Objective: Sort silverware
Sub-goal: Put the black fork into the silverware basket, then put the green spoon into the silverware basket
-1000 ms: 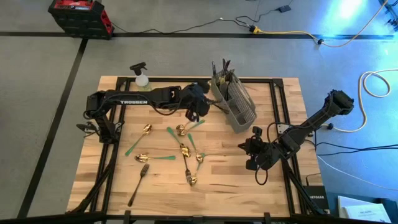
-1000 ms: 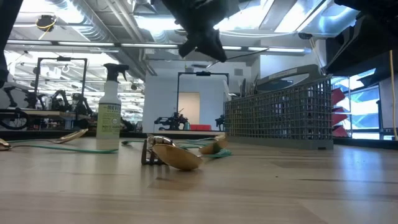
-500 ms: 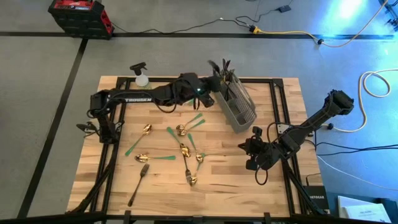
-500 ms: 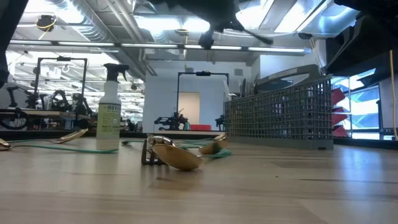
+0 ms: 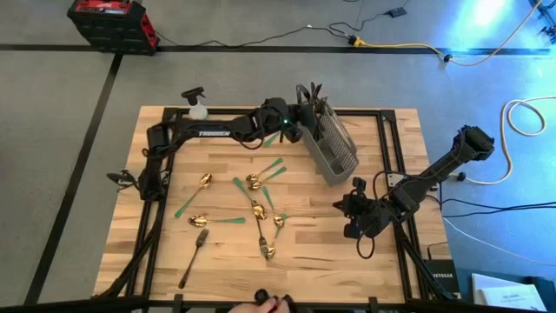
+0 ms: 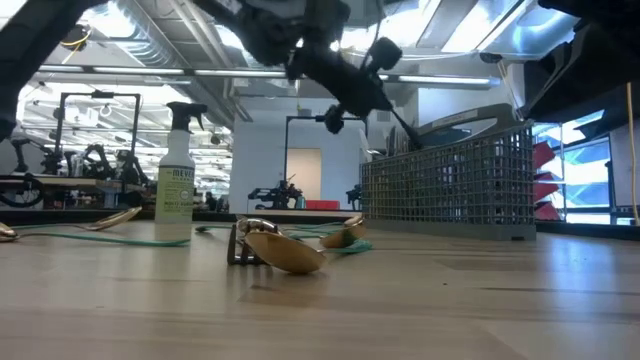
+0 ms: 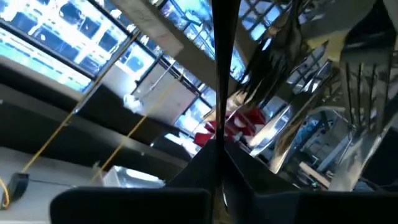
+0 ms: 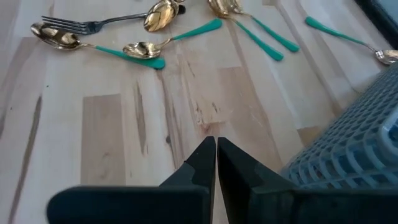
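Table (image 5: 391, 261): pale butcher-block wood with a dark frame round the edge. The near edge is cut off in the high view, and a small blurry dark-and-pale thing there is too fuzzy to name.

Left arm (image 5: 204, 133): dark, stretched across the far side of the table toward the caddy. In the low view it's only a dark shape against the ceiling lights.

Right arm (image 5: 434, 178): dark, jointed, parked over the right side of the table.

Caddy (image 5: 334, 148): grey mesh basket, boxy, with dark handles sticking out of the top. It sits right in front of the left fingertips; which compartment they're over I can't tell.

Spray bottle (image 6: 176, 190): see-through plastic, upright, well to the left of the left fingers near the far-left corner.

Left gripper (image 5: 298, 127): fingers pinched on a slim dark utensil (image 7: 224, 68). The left wrist view shows just a thin dark bar running out from between them, so fork, knife or spoon is hard to say.

Right gripper (image 8: 215, 163): fingers pressed together, nothing between them, tips well above bare wood with the caddy's mesh beside them.

Silverware (image 5: 254, 209): shiny gold bowls and tines, some with flat green handles, scattered loose mid-table, well out ahead of the right fingertips. One dark-handled fork (image 5: 195, 256) lies apart near the front-left.
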`<act>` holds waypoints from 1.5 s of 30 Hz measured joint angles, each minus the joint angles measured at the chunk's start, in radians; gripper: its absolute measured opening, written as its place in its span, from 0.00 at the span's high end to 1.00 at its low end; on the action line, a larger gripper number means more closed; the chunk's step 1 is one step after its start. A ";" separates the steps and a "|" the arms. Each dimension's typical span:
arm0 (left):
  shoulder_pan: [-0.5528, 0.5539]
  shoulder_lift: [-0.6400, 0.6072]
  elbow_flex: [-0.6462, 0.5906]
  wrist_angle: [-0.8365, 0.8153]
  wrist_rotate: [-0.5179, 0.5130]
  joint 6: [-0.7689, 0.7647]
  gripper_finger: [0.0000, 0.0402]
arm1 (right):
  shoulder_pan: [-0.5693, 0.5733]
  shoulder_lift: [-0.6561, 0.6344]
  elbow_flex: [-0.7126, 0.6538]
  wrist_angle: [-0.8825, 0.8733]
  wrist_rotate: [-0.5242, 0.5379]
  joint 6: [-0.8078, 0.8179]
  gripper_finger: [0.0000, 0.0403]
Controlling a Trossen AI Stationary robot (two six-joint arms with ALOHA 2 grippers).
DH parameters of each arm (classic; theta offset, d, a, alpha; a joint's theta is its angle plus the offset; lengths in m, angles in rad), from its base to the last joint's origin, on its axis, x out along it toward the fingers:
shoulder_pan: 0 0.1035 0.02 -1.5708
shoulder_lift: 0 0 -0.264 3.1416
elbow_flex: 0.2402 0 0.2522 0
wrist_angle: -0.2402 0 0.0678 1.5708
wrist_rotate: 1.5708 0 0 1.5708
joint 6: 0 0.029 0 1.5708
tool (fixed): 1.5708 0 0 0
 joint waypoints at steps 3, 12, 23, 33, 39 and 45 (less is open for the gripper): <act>0.018 0.024 0.000 0.000 -0.035 -0.009 1.00 | 0.000 0.000 0.000 0.001 0.003 0.000 1.00; -0.004 0.040 0.000 -0.002 -0.105 -0.047 0.97 | 0.000 0.000 0.000 0.001 0.003 0.000 1.00; -0.031 0.039 0.000 -0.008 -0.093 -0.109 0.78 | 0.000 0.000 0.000 0.001 0.004 -0.001 1.00; -0.069 0.039 0.000 0.294 -0.251 -0.171 0.70 | 0.000 0.000 0.000 0.001 0.004 -0.002 1.00; -0.106 0.007 -0.002 0.422 -0.555 -0.387 0.70 | 0.000 0.000 0.000 0.002 0.004 0.003 1.00; -0.114 -0.081 -0.087 0.212 -0.716 -0.861 0.70 | 0.000 0.000 0.000 0.047 0.043 0.001 1.00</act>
